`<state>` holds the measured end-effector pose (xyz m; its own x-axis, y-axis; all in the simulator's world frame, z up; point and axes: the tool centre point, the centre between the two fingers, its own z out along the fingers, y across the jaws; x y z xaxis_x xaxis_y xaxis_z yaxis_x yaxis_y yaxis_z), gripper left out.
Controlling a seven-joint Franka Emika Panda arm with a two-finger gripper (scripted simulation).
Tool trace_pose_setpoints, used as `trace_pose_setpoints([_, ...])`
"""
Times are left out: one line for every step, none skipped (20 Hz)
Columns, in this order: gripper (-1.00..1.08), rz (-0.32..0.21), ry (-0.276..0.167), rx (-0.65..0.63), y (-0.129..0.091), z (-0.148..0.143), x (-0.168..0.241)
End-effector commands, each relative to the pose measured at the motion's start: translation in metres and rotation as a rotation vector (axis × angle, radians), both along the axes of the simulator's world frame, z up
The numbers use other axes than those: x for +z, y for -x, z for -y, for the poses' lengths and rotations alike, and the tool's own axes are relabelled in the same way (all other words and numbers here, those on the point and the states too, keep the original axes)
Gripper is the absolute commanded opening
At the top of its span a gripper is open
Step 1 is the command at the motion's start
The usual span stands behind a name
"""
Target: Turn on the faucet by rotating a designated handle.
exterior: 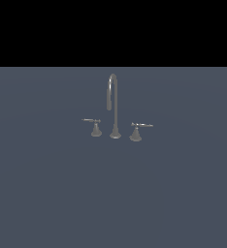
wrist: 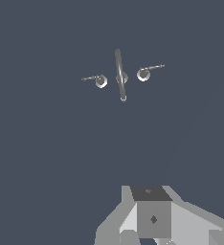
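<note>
The faucet [exterior: 115, 109] stands on the grey-blue floor with its tall gooseneck spout in the middle. The handle [exterior: 94, 125], the smaller, dimmer lever, sits at the exterior view's left of the spout, its rod pointing left. The larger, brighter lever [exterior: 137, 131] sits at the right. In the wrist view the faucet [wrist: 121, 74] shows from above and far off, with the handle [wrist: 99, 80] and the brighter lever [wrist: 144, 73]. My gripper [wrist: 152, 217] shows only as grey blocks at the picture's edge, well apart from the faucet. Its jaws cannot be made out.
The flat grey-blue floor [exterior: 47, 193] spreads all around the faucet. A black band fills the top of the exterior view. The arm does not show in the exterior view.
</note>
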<state>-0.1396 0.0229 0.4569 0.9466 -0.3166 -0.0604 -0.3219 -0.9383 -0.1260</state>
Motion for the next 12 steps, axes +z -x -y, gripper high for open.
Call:
trace_pose_setpoints([-1.0,-0.016,-0.02,-0.069,-0.02,-0.005,-0.01])
trace_pose_setpoints([-1.0,-0.023,-0.027,-0.096,-0.027,-0.007,-0.015])
trace_pose_setpoints([-1.0,-0.03,-0.033,-0.124,-0.035,-0.009,-0.019])
trace_pose_setpoints([-1.0,-0.037,-0.039,-0.152,-0.043,-0.01,-0.024])
trace_pose_setpoints([-1.0,-0.044,-0.044,-0.18,-0.05,-0.012,-0.029])
trace_pose_setpoints([-1.0,-0.052,-0.048,-0.208,-0.058,-0.014,-0.034])
trace_pose_setpoints([-1.0,-0.059,-0.052,-0.237,-0.065,-0.016,-0.04])
trace_pose_setpoints([-1.0,-0.066,-0.056,-0.265,-0.072,-0.018,-0.046])
trace_pose_setpoints([-1.0,-0.074,-0.059,-0.294,-0.08,-0.02,-0.051])
trace_pose_setpoints([-1.0,-0.081,-0.061,-0.323,-0.087,-0.022,-0.057])
trace_pose_setpoints([-1.0,-0.088,-0.063,-0.352,-0.094,-0.024,-0.064])
trace_pose_setpoints([-1.0,-0.095,-0.064,-0.381,-0.101,-0.025,-0.07])
